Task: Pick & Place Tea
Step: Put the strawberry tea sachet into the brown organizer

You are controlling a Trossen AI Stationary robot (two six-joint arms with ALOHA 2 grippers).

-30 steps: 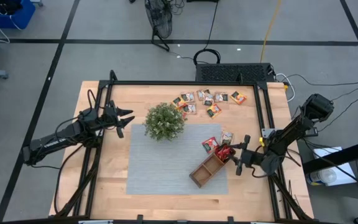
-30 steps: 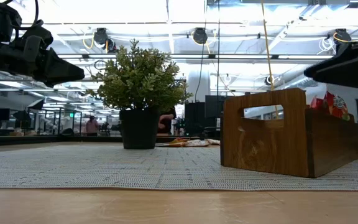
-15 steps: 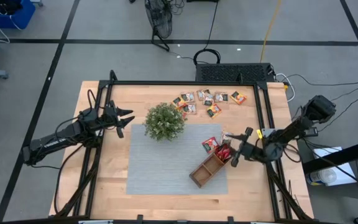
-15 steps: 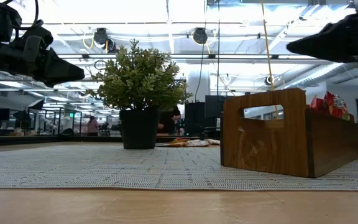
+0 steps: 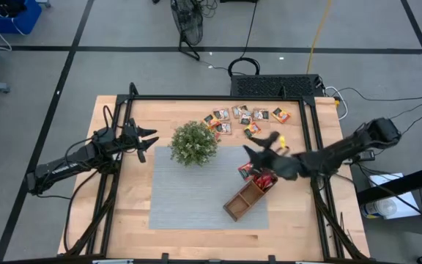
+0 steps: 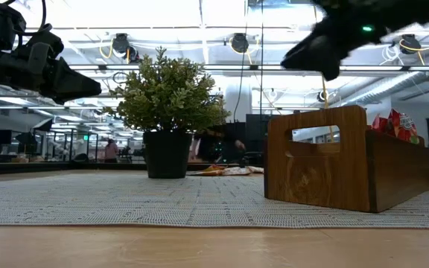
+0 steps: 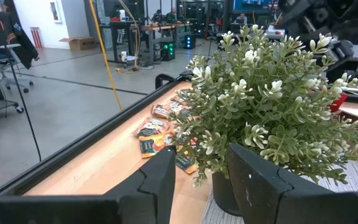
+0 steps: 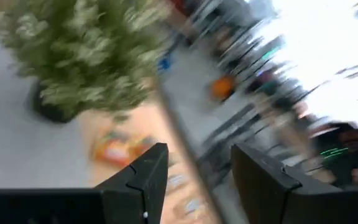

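Note:
Several small tea sachets (image 5: 246, 117), red, orange and pale, lie flat in a loose row on the wood near the table's far edge; they also show in the left wrist view (image 7: 160, 134). A few more (image 5: 248, 170) lie on the grey mat, and red ones (image 5: 264, 179) sit in the far compartment of the brown wooden tray (image 5: 246, 196), poking above its rim (image 6: 395, 123). My right gripper (image 5: 261, 145) hangs open in the air above the tray's far end, between tray and sachet row, empty (image 8: 197, 180). My left gripper (image 5: 149, 139) waits open left of the potted plant (image 5: 193, 143).
The potted plant stands on the far left corner of the grey mat (image 5: 189, 194), close to the sachet row. The tray lies slantwise on the mat's right part (image 6: 348, 160). A black frame rail (image 5: 218, 97) borders the table's far edge. Bare mat lies left of the tray.
My right gripper has swung from beside the tray's right side up and toward the table's far left, now above the tray's far end. It has risen well above the tray and stayed open. The left arm, tray, plant and sachets have kept still.

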